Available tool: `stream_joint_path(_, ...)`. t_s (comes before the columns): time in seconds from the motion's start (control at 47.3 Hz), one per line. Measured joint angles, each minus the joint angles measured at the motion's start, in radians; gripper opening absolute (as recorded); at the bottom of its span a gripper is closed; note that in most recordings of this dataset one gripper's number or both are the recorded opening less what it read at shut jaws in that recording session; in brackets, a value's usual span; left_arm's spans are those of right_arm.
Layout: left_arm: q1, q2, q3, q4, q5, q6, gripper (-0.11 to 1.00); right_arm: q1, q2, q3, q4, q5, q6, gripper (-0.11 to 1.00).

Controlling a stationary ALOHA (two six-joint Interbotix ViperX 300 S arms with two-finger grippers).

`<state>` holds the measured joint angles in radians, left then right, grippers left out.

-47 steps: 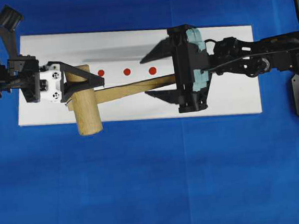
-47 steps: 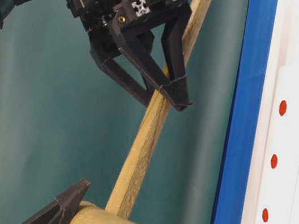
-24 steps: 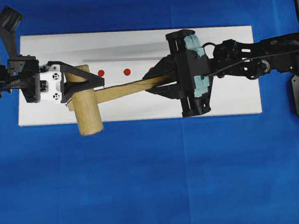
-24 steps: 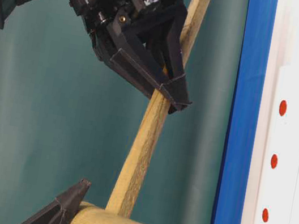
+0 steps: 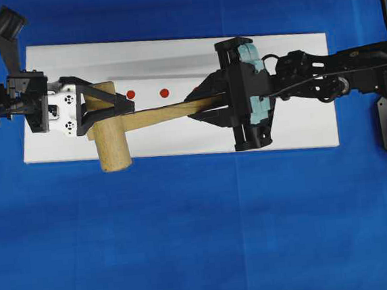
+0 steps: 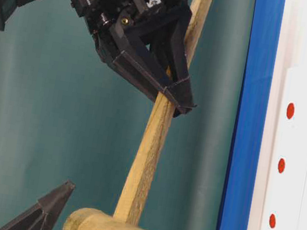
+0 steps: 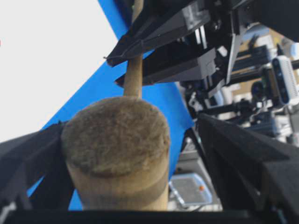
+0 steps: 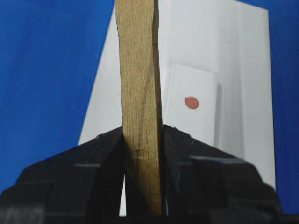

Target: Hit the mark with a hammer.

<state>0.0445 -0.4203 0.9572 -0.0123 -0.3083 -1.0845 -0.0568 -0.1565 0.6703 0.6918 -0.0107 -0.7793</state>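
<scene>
Beneath me a blue desk (image 5: 187,227) carries a white board (image 5: 300,125) lying flat. Beyond the desk, in my left wrist view, sits a small clear tray (image 7: 189,189), blurred

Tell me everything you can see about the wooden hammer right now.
The hammer is a pale wooden mallet: a thick cylindrical head with rough, fibrous end grain and a long, flat, straight handle. It is held above the white board, handle running toward the right arm. The right gripper is shut on the handle, fingers pressed to both flat faces. The left gripper stands open around the head, its fingers apart from the wood.
</scene>
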Motion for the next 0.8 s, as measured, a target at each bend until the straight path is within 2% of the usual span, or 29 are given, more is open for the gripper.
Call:
stream_joint_path(0.127,0.0,-0.025,0.006,0.0,0.026,0.006,0.89,0.0,-0.012,0.012,0.015,-0.002,0.0,0.08)
stream_joint_path(0.508,0.017,-0.189,0.107,0.0,0.126,0.054,0.88,-0.008,-0.107,0.117,0.067,0.002,0.008,0.08)
stream_joint_path(0.804,0.017,-0.272,0.143,0.0,0.172,0.103,0.88,-0.008,-0.153,0.143,0.089,0.0,0.008,0.08)
